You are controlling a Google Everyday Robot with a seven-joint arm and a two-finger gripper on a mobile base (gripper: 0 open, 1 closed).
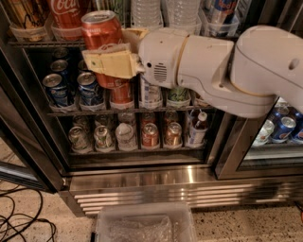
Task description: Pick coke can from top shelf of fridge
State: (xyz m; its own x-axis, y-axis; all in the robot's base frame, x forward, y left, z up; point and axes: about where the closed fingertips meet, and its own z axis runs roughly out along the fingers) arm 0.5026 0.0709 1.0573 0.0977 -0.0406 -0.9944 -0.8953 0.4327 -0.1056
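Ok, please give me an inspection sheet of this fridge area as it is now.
Surface: top shelf of fridge, another red can standing there.
Job's things: coke can in front of the shelf, slightly tilted, held.
Clutter: blue cans on middle rack; mixed cans on lower rack.
Gripper: gripper shut on the coke can, before the top shelf.
Cables: dark cables on floor, lower left.
Surroundings: clear plastic bin on floor; second cooler at right.
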